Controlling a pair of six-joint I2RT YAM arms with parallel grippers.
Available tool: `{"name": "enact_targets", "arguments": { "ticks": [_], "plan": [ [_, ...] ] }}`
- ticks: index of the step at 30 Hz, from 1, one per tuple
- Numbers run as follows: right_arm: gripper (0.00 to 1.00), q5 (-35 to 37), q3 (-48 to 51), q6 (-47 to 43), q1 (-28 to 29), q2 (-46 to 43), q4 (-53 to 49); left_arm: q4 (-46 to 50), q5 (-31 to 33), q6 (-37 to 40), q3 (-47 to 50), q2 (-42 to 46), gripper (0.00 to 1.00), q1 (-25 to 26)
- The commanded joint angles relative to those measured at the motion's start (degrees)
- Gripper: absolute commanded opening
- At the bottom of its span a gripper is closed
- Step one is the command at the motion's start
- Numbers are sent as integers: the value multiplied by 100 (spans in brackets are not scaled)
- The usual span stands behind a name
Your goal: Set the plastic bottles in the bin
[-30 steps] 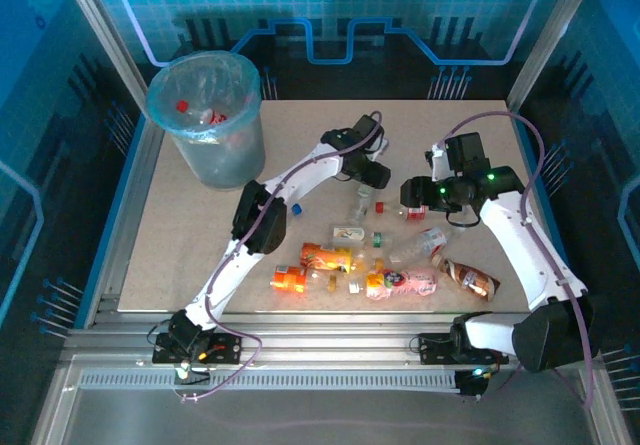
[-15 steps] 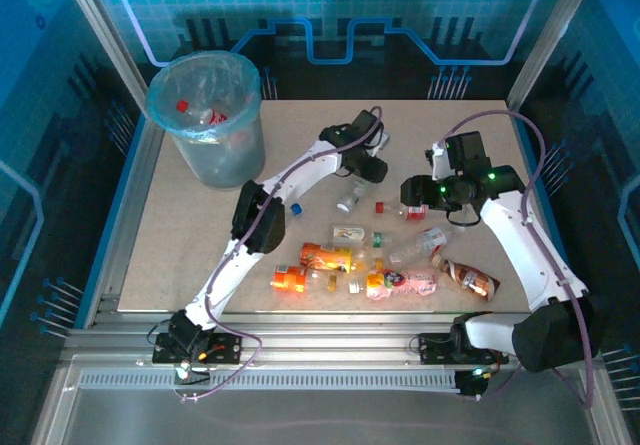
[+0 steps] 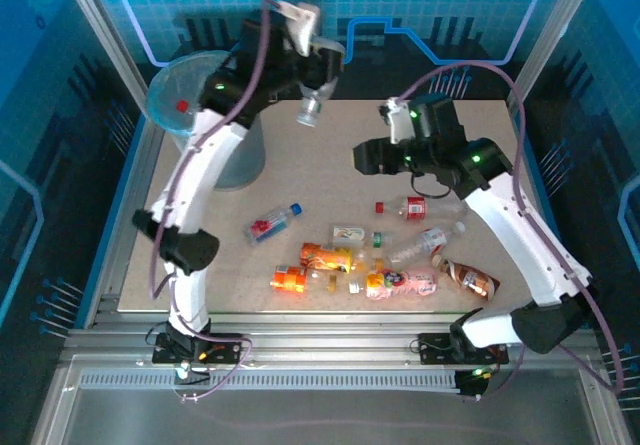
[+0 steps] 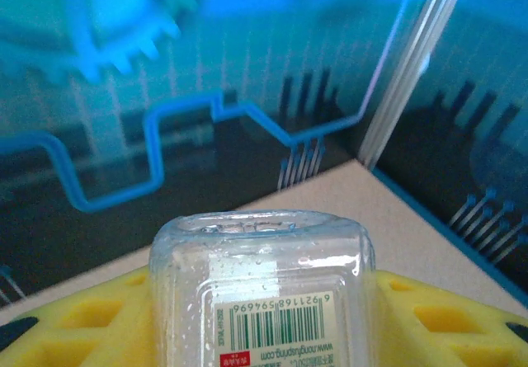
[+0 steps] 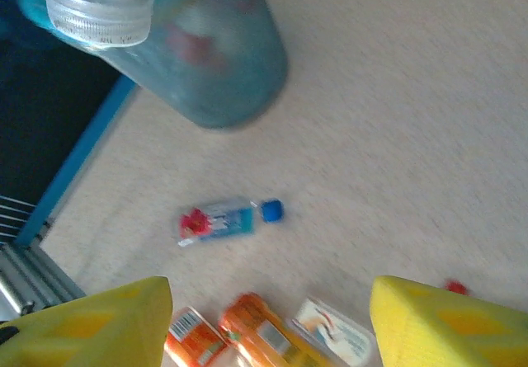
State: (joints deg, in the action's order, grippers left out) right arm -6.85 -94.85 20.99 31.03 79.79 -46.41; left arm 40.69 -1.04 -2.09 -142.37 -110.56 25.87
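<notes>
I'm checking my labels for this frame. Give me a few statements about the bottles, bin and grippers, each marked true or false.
1. The left gripper grips a clear plastic bottle. True.
2. The right gripper holds a brown bottle. False: it is open and empty.
3. The blue-capped clear bottle lies inside the round translucent pale-blue bin. False: it lies on the table.
4. An orange bottle lies on the table. True.
</notes>
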Motion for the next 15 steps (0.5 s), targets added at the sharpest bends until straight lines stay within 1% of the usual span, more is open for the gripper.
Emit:
{"name": "enact_targets", "arguments": {
  "ticks": [1, 4, 8, 11, 15],
  "plan": [
    [65, 148, -725, -38, 536, 431, 509, -99, 5, 191, 367, 459, 47, -275],
    [65, 218, -1356, -181, 1011, 924, 874, -238, 3, 148, 714, 902, 47, -742],
    [65, 273, -2383, -293, 1455, 1705, 1101, -635, -28, -11, 1275, 1431, 46, -1484],
    [65, 239, -3461, -318, 1709, 2508, 895, -1194, -159, -121, 1724, 1716, 45, -2117],
    [64, 194, -4884, -370, 1977, 3453, 367, -1714, -344, -313, 1998, 1736, 45, -2942]
  ]
}}
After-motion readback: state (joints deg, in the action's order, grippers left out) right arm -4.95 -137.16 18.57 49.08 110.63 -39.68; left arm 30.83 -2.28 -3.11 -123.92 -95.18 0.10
